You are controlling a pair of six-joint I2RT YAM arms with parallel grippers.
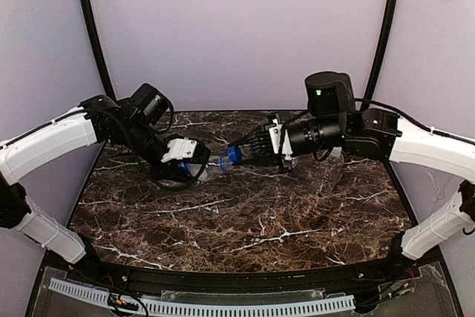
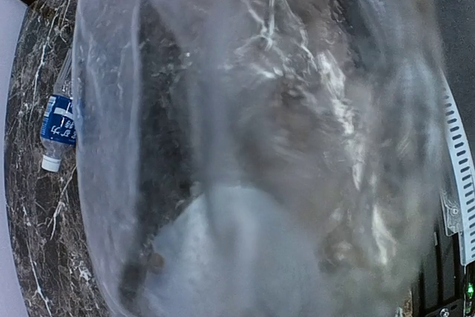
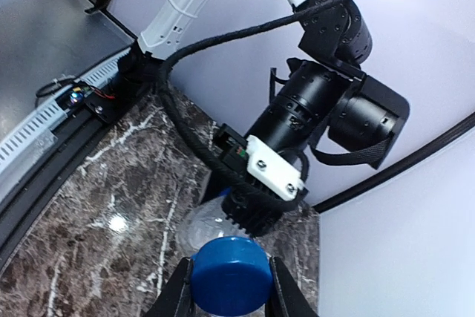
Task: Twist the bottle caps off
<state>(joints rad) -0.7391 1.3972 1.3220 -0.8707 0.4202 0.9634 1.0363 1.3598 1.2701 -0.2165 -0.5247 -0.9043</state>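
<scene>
Both arms extend inward, the left wrist sloping down and the right nearly level, meeting above the table [image 1: 245, 231]. The left gripper [image 1: 197, 167] clamps a clear bottle [image 1: 216, 164] held horizontally; the right gripper [image 1: 247, 157] pinches the blue cap [image 3: 230, 278] on its neck.

The left arm [image 1: 52, 139] reaches in from the left, its wrist sloping down toward the middle, and the left gripper [image 1: 191, 159] is clamped on the body of a bottle [image 1: 214, 165], holding it roughly level. The right arm [image 1: 430, 146] comes in from the right with forearm and wrist nearly horizontal, facing the other arm head-on. The right gripper [image 3: 230, 291] has its fingers [image 3: 178, 295] pressed against either side of the blue cap [image 3: 228, 276], the two grippers near each other on one line.
</scene>
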